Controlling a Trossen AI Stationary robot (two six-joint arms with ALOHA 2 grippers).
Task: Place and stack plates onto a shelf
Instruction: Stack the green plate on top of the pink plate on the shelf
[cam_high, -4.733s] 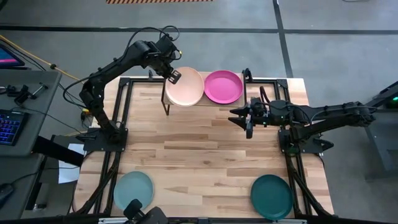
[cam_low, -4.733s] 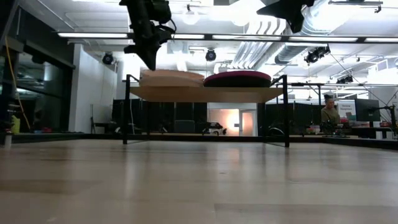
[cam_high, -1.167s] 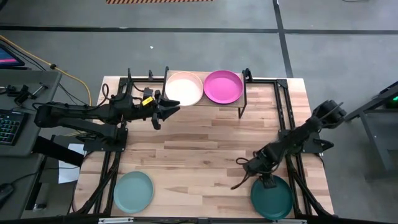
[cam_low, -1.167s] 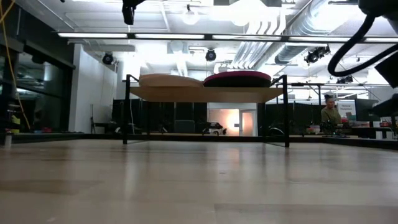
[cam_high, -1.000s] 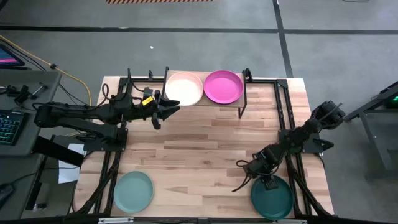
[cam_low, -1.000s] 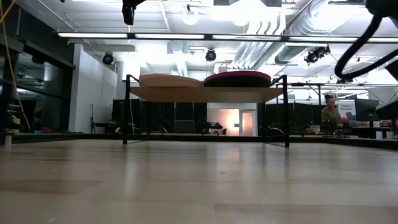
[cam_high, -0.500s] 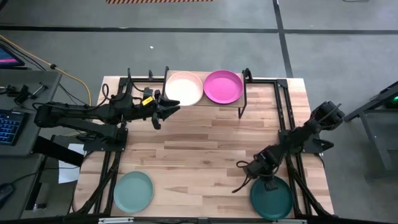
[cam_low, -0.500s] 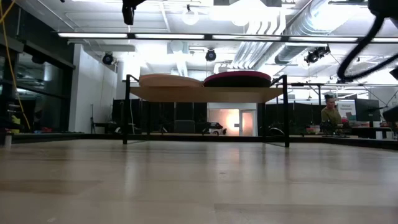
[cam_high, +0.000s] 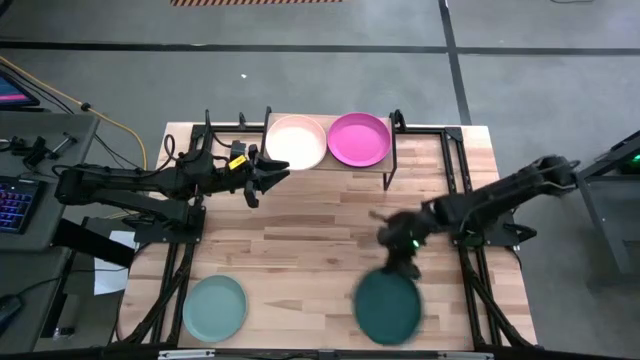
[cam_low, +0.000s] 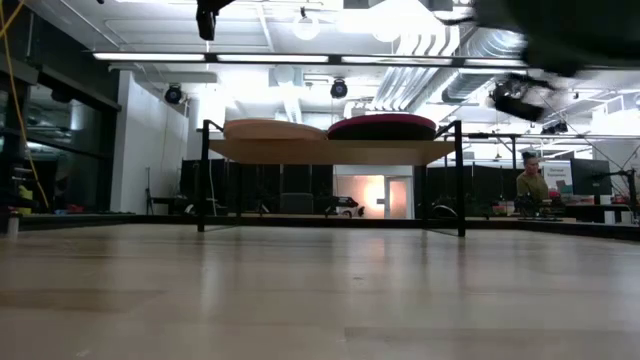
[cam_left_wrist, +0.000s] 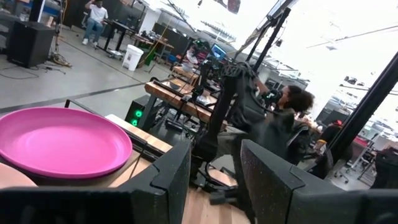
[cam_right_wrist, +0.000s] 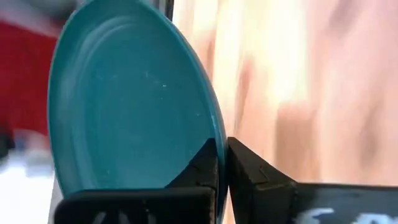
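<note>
A peach plate and a magenta plate rest side by side on the shelf at the table's far edge; the low view shows them on its board. A pale blue-green plate lies flat near the table's front left corner. My right gripper is shut on the dark teal plate, blurred, over the table's near middle. My left gripper hovers open just left of the shelf, with nothing between its fingers. My right gripper pinches the dark teal plate's rim between its two fingers, one on the hollow upper face and one on the underside. It has the rim's far part. The plate hangs tilted from the fingers toward the table's near edge and looks lifted off the tabletop.
Black metal frames run along the table's left and right sides. A person sits beyond the table. The bare wooden tabletop stretches between the shelf and the near plates.
My right gripper has shut on the dark teal plate's rim at the near right corner. It then rose and swung toward the table's left and far side. The plate has left its spot on the table and travels with it, tilted and blurred.
</note>
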